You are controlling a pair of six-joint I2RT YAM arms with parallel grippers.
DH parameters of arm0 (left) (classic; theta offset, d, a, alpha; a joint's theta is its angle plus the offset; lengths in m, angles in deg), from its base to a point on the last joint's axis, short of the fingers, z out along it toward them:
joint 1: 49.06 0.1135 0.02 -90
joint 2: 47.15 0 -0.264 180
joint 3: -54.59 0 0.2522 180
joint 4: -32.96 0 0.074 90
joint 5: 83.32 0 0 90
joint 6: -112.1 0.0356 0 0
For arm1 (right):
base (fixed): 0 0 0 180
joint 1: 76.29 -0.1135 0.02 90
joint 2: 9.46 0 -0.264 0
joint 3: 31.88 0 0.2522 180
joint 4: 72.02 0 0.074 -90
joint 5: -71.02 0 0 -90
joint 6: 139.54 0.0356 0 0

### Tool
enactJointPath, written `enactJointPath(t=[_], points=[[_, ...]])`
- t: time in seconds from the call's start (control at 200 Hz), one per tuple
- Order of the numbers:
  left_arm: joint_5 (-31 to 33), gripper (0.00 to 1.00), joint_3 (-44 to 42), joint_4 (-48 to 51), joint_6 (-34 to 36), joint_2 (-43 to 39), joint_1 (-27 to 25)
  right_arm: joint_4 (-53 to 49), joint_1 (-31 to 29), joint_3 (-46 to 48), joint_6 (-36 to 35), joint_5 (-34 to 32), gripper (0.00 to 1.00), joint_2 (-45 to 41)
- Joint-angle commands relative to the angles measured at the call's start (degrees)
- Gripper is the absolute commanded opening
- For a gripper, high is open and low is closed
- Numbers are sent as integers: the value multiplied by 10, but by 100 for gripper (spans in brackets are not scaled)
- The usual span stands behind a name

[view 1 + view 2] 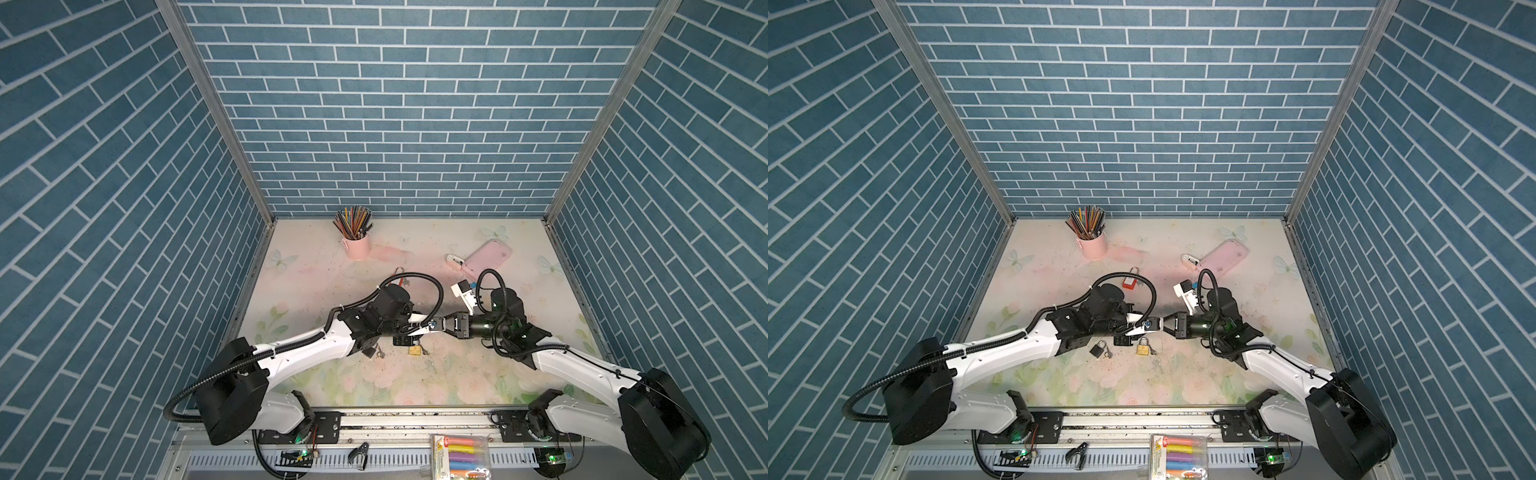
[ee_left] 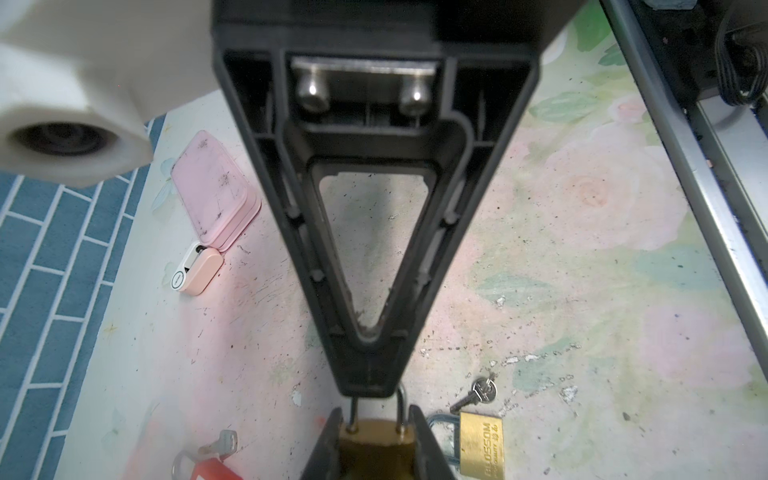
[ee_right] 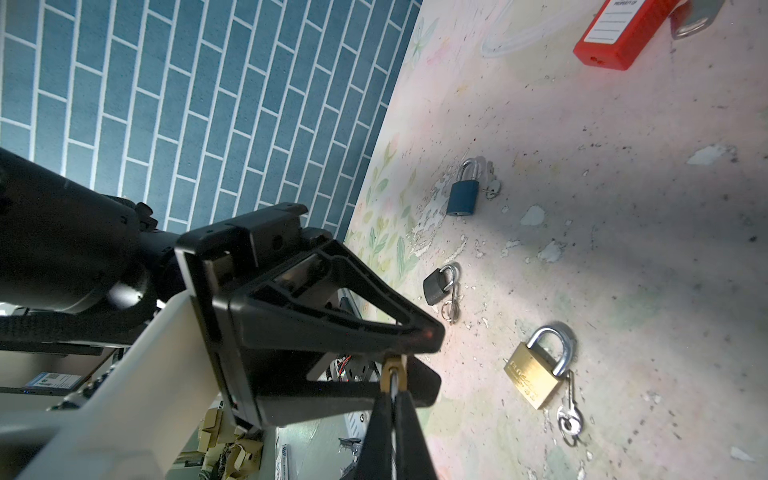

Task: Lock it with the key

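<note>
My L hand (image 1: 432, 324), part-closed, grips brass padlock (image 2: 376, 440) body above counter (image 2: 582, 249). My R hand (image 2: 368, 384) is pinched shut on shackle (image 2: 401, 405). No key visible in lock; insert + turn prob. remain.

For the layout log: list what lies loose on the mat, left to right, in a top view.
Black padlock → brass padlock → correction tape → pink case. Pencil cup and red padlock omitted: they overlap others in left-right span.
</note>
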Motion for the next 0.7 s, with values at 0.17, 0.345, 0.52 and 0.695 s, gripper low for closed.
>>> enactJointPath(t=[0.17,0.345,0.52,0.695], points=[[-75,0,71,-133,-8,-10,-6,16,-30,22,22,11,0,40],[-77,0,72,-139,-8,-6,-7,27,-35,19,26,9,0,48],[-79,0,68,-144,-9,-8,-8,38,-38,16,29,6,0,60],[-78,0,65,-156,-13,-9,-8,53,-47,9,34,7,0,79]])
